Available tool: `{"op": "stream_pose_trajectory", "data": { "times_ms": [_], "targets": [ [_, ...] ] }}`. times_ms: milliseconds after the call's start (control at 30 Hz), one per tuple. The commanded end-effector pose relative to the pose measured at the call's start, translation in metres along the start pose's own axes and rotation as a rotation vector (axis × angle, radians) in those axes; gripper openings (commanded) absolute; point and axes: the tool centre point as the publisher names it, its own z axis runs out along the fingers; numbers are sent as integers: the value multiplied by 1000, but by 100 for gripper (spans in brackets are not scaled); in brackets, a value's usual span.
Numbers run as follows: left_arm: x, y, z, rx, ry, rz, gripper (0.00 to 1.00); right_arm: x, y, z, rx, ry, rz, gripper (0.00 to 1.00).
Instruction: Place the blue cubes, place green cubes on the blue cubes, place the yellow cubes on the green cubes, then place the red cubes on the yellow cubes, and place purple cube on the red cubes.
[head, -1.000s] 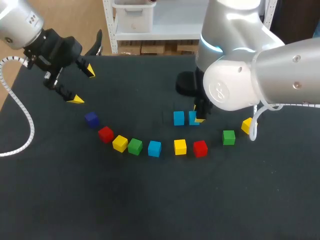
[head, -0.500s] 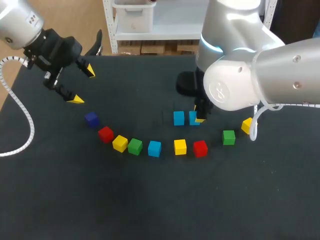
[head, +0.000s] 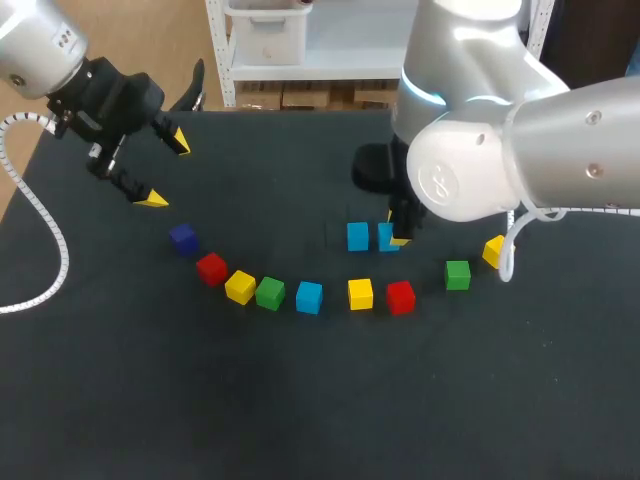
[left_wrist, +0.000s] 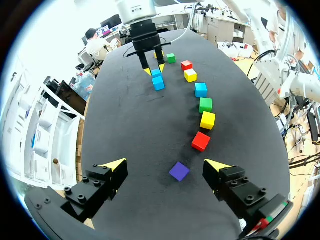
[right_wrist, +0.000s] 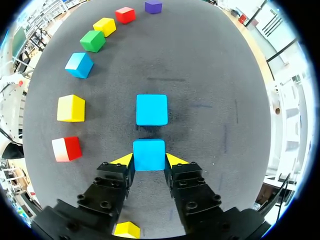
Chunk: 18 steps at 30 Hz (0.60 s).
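Observation:
My right gripper (right_wrist: 149, 160) is shut on a blue cube (right_wrist: 149, 154) that sits low at the table, right beside a second blue cube (right_wrist: 151, 109) just ahead of it. In the head view the pair stands mid-table, held cube (head: 385, 237) and neighbour (head: 357, 236). An arc of loose cubes lies nearer the front: purple (head: 182, 237), red (head: 211, 268), yellow (head: 240, 286), green (head: 269, 292), blue (head: 309, 296), yellow (head: 360, 293), red (head: 400, 297), green (head: 457, 274), yellow (head: 492, 250). My left gripper (head: 165, 170) hovers open at the back left, with the purple cube (left_wrist: 179, 171) ahead of its fingers.
The black table (head: 300, 400) has bare room along its front and between the arc and the back edge. My right arm's bulky body (head: 500, 150) hangs over the back right and hides part of the table there.

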Motion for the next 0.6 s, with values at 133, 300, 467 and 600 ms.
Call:
{"op": "stream_pose_trajectory", "data": {
  "times_ms": [133,300,467,600],
  "targets": [
    [0,0,0,0,0,1,100,1,-3,0,0,-1,2,38],
    [0,0,0,0,0,1,100,1,-3,0,1,-2,0,38],
    [0,0,0,0,0,1,100,0,-3,-1,-1,-4,-2,42],
    [0,0,0,0,0,1,100,2,0,-4,-14,-9,-3,49]
  ]
}}
